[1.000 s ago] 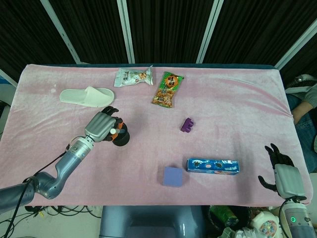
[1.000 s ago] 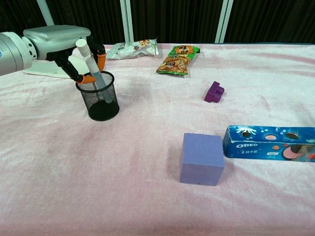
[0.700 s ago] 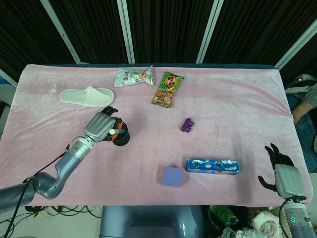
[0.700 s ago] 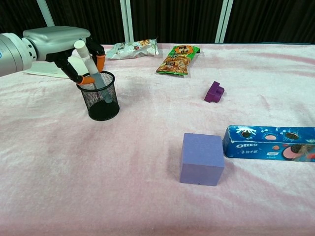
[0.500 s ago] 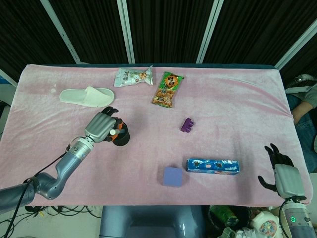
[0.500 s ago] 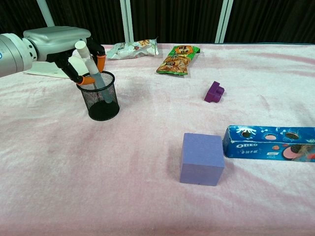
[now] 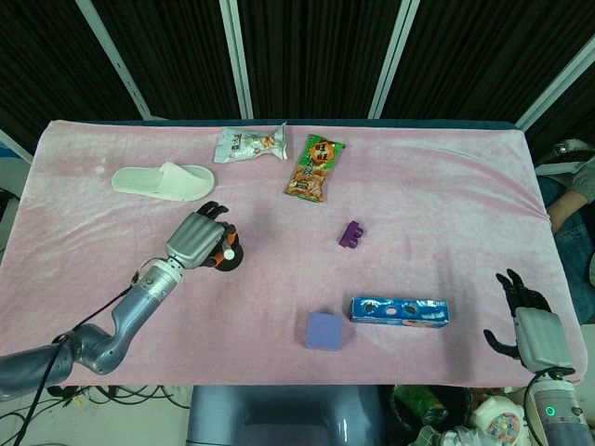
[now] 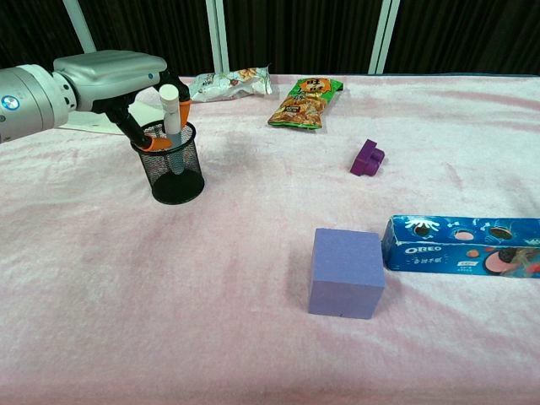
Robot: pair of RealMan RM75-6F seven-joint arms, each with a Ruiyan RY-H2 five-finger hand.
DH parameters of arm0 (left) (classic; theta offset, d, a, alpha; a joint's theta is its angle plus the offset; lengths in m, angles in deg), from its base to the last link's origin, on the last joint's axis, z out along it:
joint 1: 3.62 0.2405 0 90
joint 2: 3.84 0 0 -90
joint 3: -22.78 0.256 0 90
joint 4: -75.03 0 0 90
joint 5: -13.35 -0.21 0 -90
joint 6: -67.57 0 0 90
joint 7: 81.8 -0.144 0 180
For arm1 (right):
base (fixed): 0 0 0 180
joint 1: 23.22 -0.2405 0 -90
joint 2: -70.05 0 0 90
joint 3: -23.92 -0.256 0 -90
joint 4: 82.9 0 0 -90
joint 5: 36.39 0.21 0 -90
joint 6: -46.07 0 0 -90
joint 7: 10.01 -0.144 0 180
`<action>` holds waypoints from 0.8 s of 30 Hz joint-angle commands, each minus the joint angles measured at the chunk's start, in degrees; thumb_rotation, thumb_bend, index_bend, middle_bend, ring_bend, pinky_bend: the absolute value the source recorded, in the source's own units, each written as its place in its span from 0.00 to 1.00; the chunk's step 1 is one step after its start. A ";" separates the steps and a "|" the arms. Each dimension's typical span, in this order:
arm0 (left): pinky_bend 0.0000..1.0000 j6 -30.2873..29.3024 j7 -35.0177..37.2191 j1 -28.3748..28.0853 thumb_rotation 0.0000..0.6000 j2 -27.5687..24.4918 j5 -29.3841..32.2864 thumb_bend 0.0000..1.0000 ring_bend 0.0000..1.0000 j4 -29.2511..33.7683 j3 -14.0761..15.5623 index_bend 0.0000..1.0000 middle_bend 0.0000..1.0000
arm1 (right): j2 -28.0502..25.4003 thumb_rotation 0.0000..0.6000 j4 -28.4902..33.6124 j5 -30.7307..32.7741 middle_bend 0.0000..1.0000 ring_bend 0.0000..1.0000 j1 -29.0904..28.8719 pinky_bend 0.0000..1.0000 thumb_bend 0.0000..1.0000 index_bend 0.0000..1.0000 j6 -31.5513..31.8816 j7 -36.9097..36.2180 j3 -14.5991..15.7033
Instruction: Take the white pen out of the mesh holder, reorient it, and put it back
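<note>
The black mesh holder stands on the pink cloth at the left, and the head view shows it partly under my hand. The white pen stands almost upright in it, white cap up and lower end inside the mesh. My left hand hovers over the holder's rim from the left, and its orange-tipped fingers pinch the pen just above the rim. From above, the left hand covers most of the holder and pen. My right hand hovers over the table's front right corner, fingers spread and holding nothing.
A purple block and a blue Oreo box lie front right. A small purple toy sits mid-table. Two snack packs and a white slipper lie at the back left.
The pen has swung from leaning left to nearly upright and sits lower in the holder. My left hand has shifted slightly right over the holder. The right hand has not moved.
</note>
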 commanded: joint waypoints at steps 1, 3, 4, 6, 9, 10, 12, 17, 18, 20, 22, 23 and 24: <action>0.15 -0.29 0.21 0.11 1.00 -0.37 -0.09 0.42 0.16 0.34 -0.16 0.58 0.55 | -0.01 1.00 0.01 0.03 0.00 0.16 0.00 0.15 0.19 0.00 -0.02 0.01 0.00; 0.15 -0.75 0.36 0.27 1.00 -1.01 -0.26 0.42 0.16 1.00 -0.35 0.58 0.55 | 0.00 1.00 0.00 0.02 0.00 0.16 0.00 0.15 0.19 0.00 0.01 0.04 0.00; 0.15 -0.91 0.40 0.34 1.00 -1.31 -0.34 0.42 0.16 1.34 -0.39 0.59 0.56 | 0.01 1.00 -0.01 0.02 0.00 0.16 0.00 0.15 0.19 0.00 0.02 0.05 0.00; 0.15 -1.38 0.53 0.54 1.00 -2.04 -0.45 0.42 0.16 2.19 -0.58 0.59 0.56 | 0.01 1.00 0.00 0.08 0.00 0.16 -0.01 0.16 0.19 0.00 -0.02 0.06 0.00; 0.15 -2.15 0.81 0.92 1.00 -3.31 -0.54 0.42 0.16 3.65 -0.93 0.59 0.56 | 0.02 1.00 0.03 0.03 0.00 0.16 -0.02 0.16 0.19 0.00 -0.02 0.14 0.03; 0.15 -2.42 0.94 1.05 1.00 -3.83 -0.60 0.42 0.16 4.26 -1.04 0.59 0.57 | 0.04 1.00 0.02 -0.01 0.00 0.16 -0.01 0.16 0.19 0.00 0.02 0.17 0.04; 0.15 -2.93 1.25 1.27 1.00 -4.75 -0.80 0.42 0.16 5.47 -1.29 0.59 0.57 | 0.07 1.00 0.01 0.00 0.00 0.16 0.02 0.16 0.19 0.00 0.09 0.23 0.04; 0.15 -3.97 2.53 1.64 1.00 -7.45 -0.94 0.42 0.16 9.36 -2.40 0.59 0.57 | 0.09 1.00 0.09 0.02 0.00 0.16 0.07 0.16 0.19 0.00 0.18 0.34 0.06; 0.15 -3.99 3.05 1.70 1.00 -7.94 -0.70 0.42 0.16 10.19 -2.70 0.59 0.57 | 0.08 1.00 0.11 0.02 0.00 0.16 0.08 0.16 0.19 0.00 0.19 0.35 0.07; 0.15 -4.01 3.85 1.79 1.00 -8.54 -0.24 0.42 0.16 11.27 -3.18 0.59 0.57 | 0.08 1.00 0.11 0.02 0.00 0.16 0.08 0.16 0.19 0.00 0.22 0.37 0.06; 0.15 -3.94 4.62 1.85 1.00 -9.08 0.35 0.42 0.16 12.23 -3.69 0.59 0.57 | 0.09 1.00 0.14 0.02 0.00 0.16 0.09 0.16 0.19 0.00 0.24 0.39 0.06; 0.15 -3.77 5.11 1.84 1.00 -9.49 0.85 0.42 0.16 12.92 -4.05 0.59 0.57 | 0.09 1.00 0.15 0.02 0.00 0.16 0.10 0.16 0.19 0.00 0.24 0.40 0.07; 0.15 -3.53 5.70 1.86 1.00 -10.08 1.47 0.42 0.16 13.83 -4.45 0.59 0.57 | 0.09 1.00 0.15 0.01 0.00 0.16 0.10 0.16 0.19 0.00 0.23 0.42 0.09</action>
